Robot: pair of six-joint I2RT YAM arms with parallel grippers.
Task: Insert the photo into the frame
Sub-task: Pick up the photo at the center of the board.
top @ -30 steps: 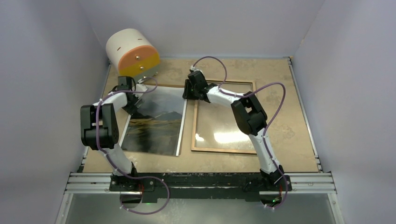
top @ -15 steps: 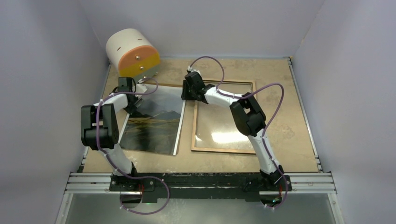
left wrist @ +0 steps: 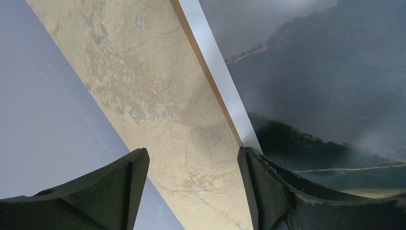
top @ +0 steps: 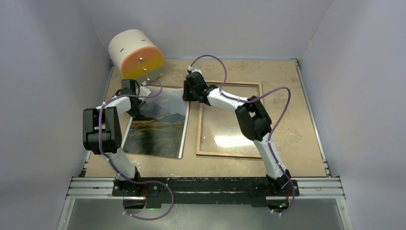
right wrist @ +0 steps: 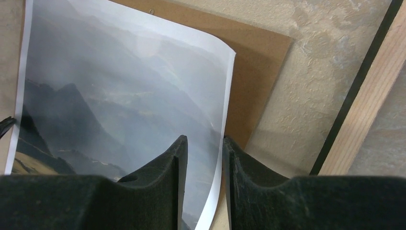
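Observation:
The photo [top: 160,127], a dark landscape print with a white border, lies on a brown backing panel [right wrist: 258,62] on the table's left half. The frame [top: 229,154] lies flat to its right, wooden rim [right wrist: 368,110] up, with glare on the glass. My right gripper [top: 187,93] is at the photo's far right edge. Its jaws [right wrist: 205,139] stand narrowly apart, with the curled-up photo [right wrist: 119,96] edge between them. My left gripper [top: 136,112] is open [left wrist: 191,151] at the photo's [left wrist: 325,72] left edge. Its right fingertip [left wrist: 249,158] touches the white border.
A cream cylinder with an orange face [top: 135,53] stands at the back left, close to the left arm. Grey walls enclose the table on three sides. An aluminium rail [top: 206,184] runs along the near edge by the arm bases.
My right gripper has moved a little left and up at the photo's right edge, its jaws narrowing slightly. That edge now curls up. The left arm has not moved.

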